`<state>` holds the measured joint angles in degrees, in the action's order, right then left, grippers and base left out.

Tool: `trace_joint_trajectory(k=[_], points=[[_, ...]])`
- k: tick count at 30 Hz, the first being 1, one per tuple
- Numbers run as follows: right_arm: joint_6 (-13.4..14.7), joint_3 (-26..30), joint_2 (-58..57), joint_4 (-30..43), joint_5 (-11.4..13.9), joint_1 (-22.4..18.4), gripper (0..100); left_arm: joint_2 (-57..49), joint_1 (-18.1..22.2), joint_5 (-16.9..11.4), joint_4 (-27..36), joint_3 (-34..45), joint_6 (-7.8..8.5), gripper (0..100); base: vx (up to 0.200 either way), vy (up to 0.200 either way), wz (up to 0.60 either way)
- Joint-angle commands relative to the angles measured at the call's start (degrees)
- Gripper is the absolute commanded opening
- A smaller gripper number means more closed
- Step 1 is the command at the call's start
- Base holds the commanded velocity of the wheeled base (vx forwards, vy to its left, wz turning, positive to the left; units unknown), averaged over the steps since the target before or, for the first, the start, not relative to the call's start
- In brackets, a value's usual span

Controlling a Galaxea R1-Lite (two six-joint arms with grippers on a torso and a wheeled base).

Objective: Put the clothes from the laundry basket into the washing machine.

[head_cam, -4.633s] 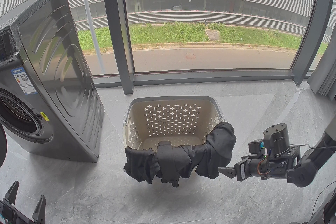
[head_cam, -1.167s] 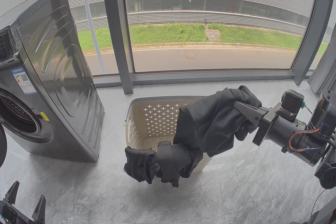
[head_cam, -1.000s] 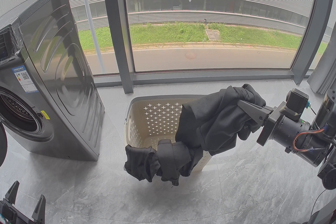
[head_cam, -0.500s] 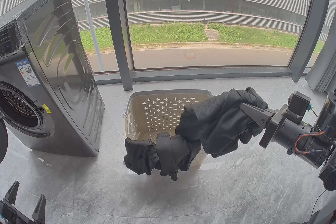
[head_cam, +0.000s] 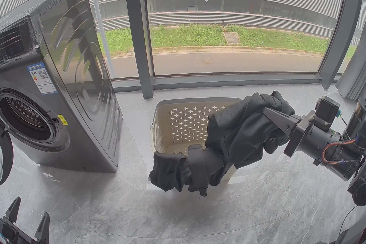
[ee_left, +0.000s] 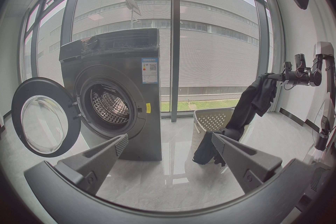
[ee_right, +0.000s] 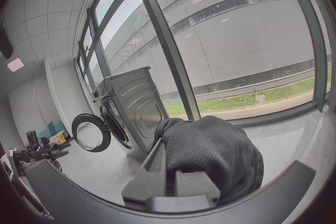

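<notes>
Shifted view: marble floor (head_cam: 267,210), washing machine (head_cam: 76,84)

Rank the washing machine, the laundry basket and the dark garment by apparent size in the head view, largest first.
1. washing machine, clearly the largest.
2 or 3. dark garment and laundry basket: not ranked. The garment spreads wider, but it hangs raised, nearer the camera, and hides part of the basket.

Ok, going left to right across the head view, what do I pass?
First the washing machine, then the laundry basket, then the right gripper, shut on the dark clothes that hang from it down over the basket's near rim.
</notes>
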<state>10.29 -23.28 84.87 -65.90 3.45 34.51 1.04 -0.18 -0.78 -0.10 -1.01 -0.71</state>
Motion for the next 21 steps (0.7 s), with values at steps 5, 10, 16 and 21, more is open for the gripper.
trace_joint_trajectory(k=[5, 10, 16, 21], points=[[-0.01, 0.08, 0.03, -0.02, -0.02, 0.03, 0, -1.04, 0.01, -0.01, 0.01, 1.01, 0.00, 100, 0.000, 0.200, 0.00], [0.08, 0.26, 0.12, -0.02, 0.07, 0.03, 0, -1.04, 0.01, -0.01, 0.01, 1.01, 0.00, 100, 0.000, 0.200, 0.00], [0.08, 0.26, 0.12, -0.02, 0.07, 0.03, 0, -1.04, 0.01, -0.01, 0.01, 1.01, 0.00, 100, 0.000, 0.200, 0.00], [0.08, 0.17, 0.12, -0.02, 0.07, 0.12, 0, -1.04, 0.01, -0.01, 0.01, 1.01, -0.08, 100, 0.000, 0.040, 0.00]])
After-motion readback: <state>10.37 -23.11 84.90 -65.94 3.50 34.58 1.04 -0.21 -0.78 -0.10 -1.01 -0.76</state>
